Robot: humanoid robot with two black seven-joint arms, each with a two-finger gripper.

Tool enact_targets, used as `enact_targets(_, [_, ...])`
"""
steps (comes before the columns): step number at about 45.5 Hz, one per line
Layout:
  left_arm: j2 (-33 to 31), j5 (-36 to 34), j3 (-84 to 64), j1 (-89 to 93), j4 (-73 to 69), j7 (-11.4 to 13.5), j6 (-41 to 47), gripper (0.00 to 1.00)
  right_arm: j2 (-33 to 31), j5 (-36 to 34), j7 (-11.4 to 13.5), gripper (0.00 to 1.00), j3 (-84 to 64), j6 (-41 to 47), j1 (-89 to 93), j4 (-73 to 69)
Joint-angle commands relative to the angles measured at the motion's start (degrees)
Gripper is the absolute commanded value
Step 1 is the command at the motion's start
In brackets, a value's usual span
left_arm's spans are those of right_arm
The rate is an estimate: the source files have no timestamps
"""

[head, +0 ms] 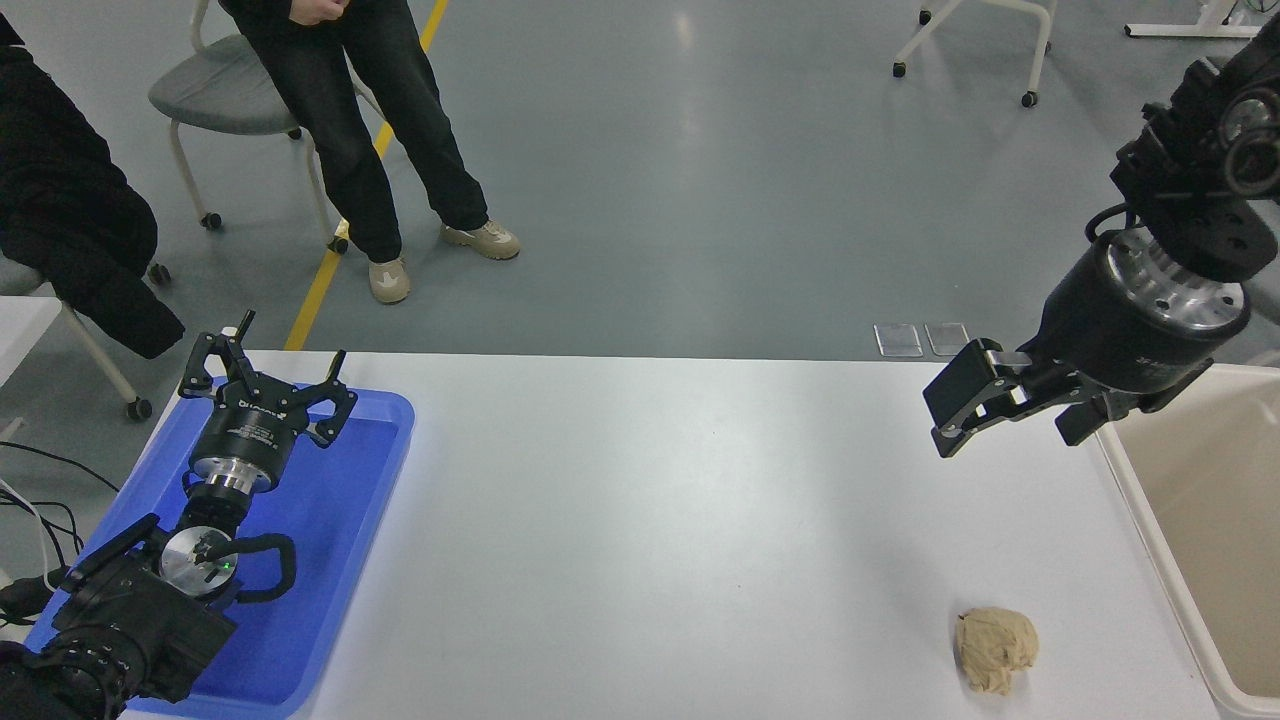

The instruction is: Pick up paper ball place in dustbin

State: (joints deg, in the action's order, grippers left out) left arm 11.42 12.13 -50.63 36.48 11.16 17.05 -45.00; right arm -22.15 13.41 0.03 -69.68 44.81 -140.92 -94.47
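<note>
Paper ball [995,650] on table [650,520] near dustbin [1150,520]; right claw [965,405] above, empty; left claw [265,375] parked over blue tray [385,440].

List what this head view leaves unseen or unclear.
- Cream-beige rectangular plastic dustbin: cut off by the right and bottom edges.
- Right gripper: fingers seen apart, but their exact spacing is unclear.
- Blue plastic tray: partly covered by the parked left gripper and arm.
</note>
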Motion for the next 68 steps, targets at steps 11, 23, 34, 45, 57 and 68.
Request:
enact_targets(11, [0.00, 0.00, 0.00, 0.00, 0.00, 0.00, 0.00, 1.00, -0.09, 0.30, 0.06, 1.00, -0.55, -1.31, 3.29, 0.86])
enact_targets(23, [0.00, 0.00, 0.00, 0.00, 0.00, 0.00, 0.00, 1.00, -5.35, 2.14, 0.06, 1.00, -1.69, -5.09, 7.41, 1.21])
enact_targets(34, [0.00, 0.00, 0.00, 0.00, 0.00, 0.00, 0.00, 1.00, -19.50, 18.91, 0.06, 1.00, -1.17, -11.23, 18.39, 1.21])
enact_targets(45, [0.00, 0.00, 0.00, 0.00, 0.00, 0.00, 0.00, 1.00, -29.71, 28.50, -0.03, 1.00, 11.04, -14.92, 40.27, 7.80])
enact_targets(57, [0.00, 0.00, 0.00, 0.00, 0.00, 0.00, 0.00, 1.00, -28.74, 29.83, 0.06, 1.00, 28.70, -21.70, 63.92, 14.66])
enact_targets(68, [0.00, 0.00, 0.00, 0.00, 0.00, 0.00, 0.00, 1.00, -23.91, 31.32, -0.03, 1.00, 36.98, -24.25, 75.62, 22.04])
